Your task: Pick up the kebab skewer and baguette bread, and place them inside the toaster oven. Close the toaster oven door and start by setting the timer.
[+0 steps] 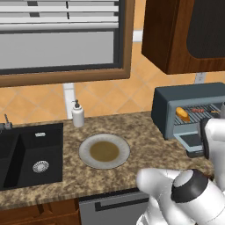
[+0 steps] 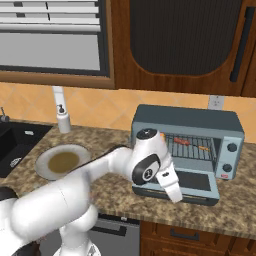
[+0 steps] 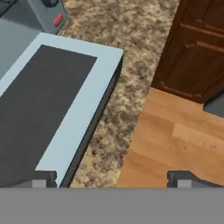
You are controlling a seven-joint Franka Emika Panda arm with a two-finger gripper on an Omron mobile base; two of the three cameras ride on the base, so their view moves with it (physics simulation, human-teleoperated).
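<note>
The toaster oven door [image 3: 52, 109] lies dropped open, flat and roughly level, its dark glass framed in pale grey-blue. In the hand view it fills the left half of the frame, with its free edge running as a diagonal from upper centre down to lower left; the dark bar handle [image 3: 94, 127] shows as a thin dark strip along that edge. This long edge is what the coming move turns on: it lies to the left of and slightly ahead of the gripper [image 3: 113, 178], whose two dark tips sit at the bottom of the frame, set wide apart and holding nothing. The left tip is over the door's free edge, the right tip over the wooden floor beyond the counter's lip. To lift the door shut, I judge the hand must get under or behind that edge and push it up toward the oven.

In the right base view the toaster oven [image 2: 187, 122] stands at centre right on the speckled countertop [image 2: 150, 210], with the kebab skewer [image 2: 183, 141] already on its wire rack. In the left base view the baguette bread [image 1: 183, 114] rests on the rack at the cavity's left. The plate [image 1: 104, 151] sits bare at centre frame, a soap dispenser [image 1: 78, 114] behind it, the black sink [image 1: 30, 158] at left.
</note>
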